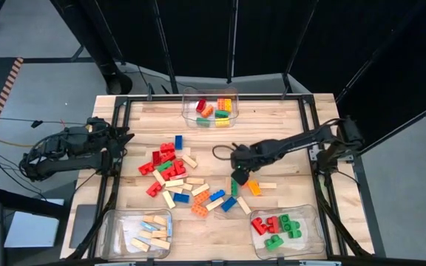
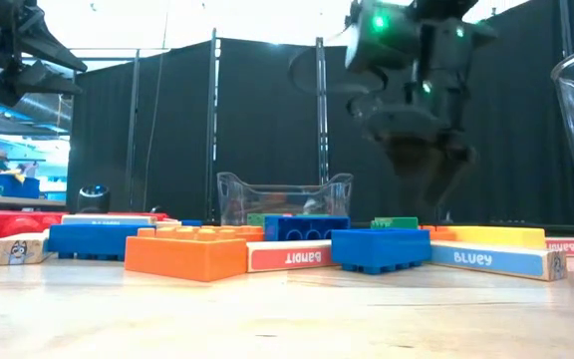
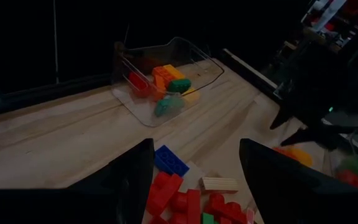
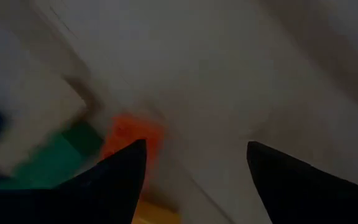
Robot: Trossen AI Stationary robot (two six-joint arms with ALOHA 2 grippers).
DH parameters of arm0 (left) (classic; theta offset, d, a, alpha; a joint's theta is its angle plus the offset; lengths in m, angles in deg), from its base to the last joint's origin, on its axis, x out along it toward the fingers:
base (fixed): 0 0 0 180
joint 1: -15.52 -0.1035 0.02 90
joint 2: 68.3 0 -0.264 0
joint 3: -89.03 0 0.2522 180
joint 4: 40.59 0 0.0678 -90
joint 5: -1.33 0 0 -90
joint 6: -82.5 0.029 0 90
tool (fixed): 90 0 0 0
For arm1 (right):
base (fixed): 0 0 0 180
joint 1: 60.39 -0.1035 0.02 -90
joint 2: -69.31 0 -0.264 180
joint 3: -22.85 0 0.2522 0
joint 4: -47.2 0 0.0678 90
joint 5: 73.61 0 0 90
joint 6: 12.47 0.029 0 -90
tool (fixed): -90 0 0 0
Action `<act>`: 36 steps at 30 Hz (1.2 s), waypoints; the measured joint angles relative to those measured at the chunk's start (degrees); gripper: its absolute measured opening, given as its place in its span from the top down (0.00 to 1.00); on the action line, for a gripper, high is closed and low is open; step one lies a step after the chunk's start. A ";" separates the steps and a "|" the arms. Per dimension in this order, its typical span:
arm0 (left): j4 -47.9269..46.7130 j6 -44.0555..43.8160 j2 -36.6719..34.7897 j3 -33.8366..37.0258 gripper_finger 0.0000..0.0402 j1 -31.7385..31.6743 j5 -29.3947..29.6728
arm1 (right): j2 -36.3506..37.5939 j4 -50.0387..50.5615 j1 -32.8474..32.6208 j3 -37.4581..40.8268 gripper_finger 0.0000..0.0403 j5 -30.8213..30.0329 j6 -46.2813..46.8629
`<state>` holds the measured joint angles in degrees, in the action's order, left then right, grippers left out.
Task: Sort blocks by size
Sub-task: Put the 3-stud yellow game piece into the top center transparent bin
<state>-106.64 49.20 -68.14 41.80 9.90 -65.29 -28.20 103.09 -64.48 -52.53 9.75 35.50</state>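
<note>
blocks (image 1: pixel 187 181) lying loose mid-bench (image 1: pixel 272 122), some sorted into bins (image 1: pixel 135 235) | likely light, stiff, slick; pinching flat sides looks best | right gripper (image 1: pixel 239 177) hanging over the pile's edge, fingers spread, holding nothing | left gripper (image 1: pixel 121 140) waiting wide at bench edge

Your right tool (image 4: pixel 194 163): 2 dark fingers (image 4: pixel 120 177) apart, nothing between them. Blurred counter (image 4: pixel 241 81) beyond. Orange block (image 4: pixel 129 138) just beside 1 finger, green block (image 4: pixel 58 158) next to it, yellow scrap (image 4: pixel 157 213) at edge.
</note>
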 joint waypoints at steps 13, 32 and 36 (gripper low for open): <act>-0.04 0.00 0.01 0.01 0.39 0.00 -0.01 | 2.88 4.27 -10.70 -0.86 0.28 1.33 12.93; -0.14 0.00 0.00 0.01 0.39 0.02 -0.02 | -8.84 1.80 -12.82 -1.12 0.47 3.82 15.07; -0.13 0.00 0.01 0.00 0.39 0.02 -0.02 | -8.40 1.49 -12.77 -1.08 0.64 4.60 15.51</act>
<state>-106.77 49.20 -68.14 41.80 9.92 -65.31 -36.60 104.58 -77.25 -53.61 14.35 51.01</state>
